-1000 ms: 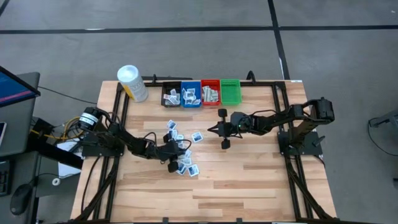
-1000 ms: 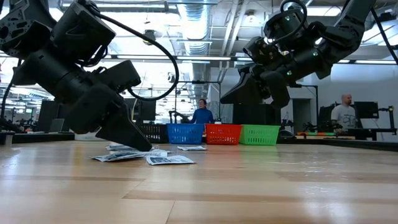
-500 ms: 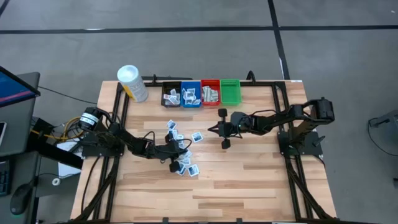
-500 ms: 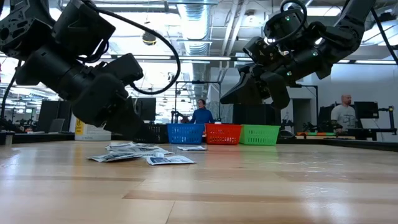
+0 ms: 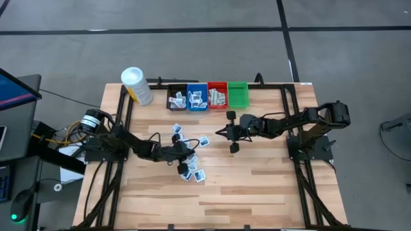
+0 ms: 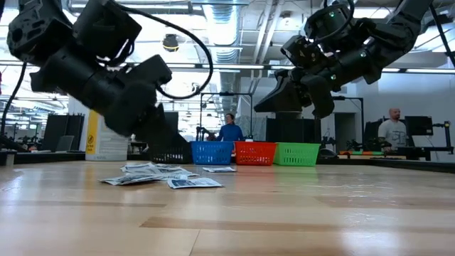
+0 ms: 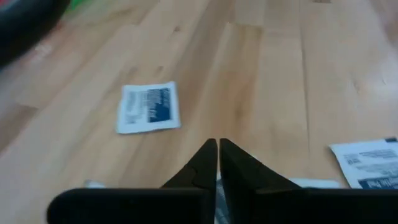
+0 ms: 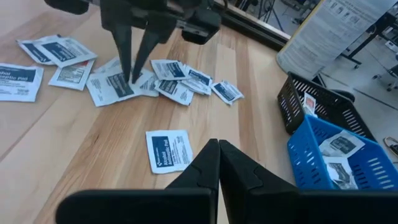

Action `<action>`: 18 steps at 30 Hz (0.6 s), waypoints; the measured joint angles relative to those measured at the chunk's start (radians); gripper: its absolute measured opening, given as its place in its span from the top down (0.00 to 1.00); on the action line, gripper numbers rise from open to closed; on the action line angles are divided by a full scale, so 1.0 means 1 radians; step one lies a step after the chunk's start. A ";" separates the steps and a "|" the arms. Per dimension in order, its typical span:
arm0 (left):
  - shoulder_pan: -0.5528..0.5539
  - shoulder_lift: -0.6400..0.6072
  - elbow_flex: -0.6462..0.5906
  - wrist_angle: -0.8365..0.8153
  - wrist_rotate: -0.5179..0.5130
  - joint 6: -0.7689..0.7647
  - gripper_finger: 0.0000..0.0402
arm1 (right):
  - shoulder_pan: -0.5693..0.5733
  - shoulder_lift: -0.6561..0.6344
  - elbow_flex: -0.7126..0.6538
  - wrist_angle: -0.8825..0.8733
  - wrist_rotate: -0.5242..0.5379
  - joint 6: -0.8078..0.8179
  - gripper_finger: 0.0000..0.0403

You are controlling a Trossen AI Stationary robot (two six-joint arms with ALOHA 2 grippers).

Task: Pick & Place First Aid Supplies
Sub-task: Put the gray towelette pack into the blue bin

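Observation:
Small white packets with blue print, the first aid supplies, lie scattered flat on the wooden table left of its middle; the low view shows them as a flat heap. My left gripper slants down over the heap with its fingers together. In the right wrist view its tips meet at a white packet. My right gripper hangs shut above the table's middle, touching nothing; one packet lies just beyond its fingertips. My left gripper holds no packet between its two fingertips, slanting down from the table's left. A white sliver shows between the fingers.
At the table's far edge stands a row of small bins: black, blue and red with packets inside, and green. A white container with a white cap stands at the far left. People stand in the room behind.
My left gripper has tipped up, and its fingertips have risen from the table top and shifted a little toward the far bins. The other packets lie as before.

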 joint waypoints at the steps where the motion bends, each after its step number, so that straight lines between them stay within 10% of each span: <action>1: 0.004 -0.017 0.000 -0.013 -0.005 0.000 0.94 | 0.000 0.000 0.000 0.001 0.000 0.000 1.00; 9: -0.001 -0.203 0.000 -0.195 0.003 -0.001 0.76 | 0.000 0.003 0.000 -0.003 0.000 0.001 1.00; 18: -0.001 -0.119 0.000 -0.206 0.060 -0.058 0.54 | 0.000 0.003 0.000 -0.003 0.000 0.003 1.00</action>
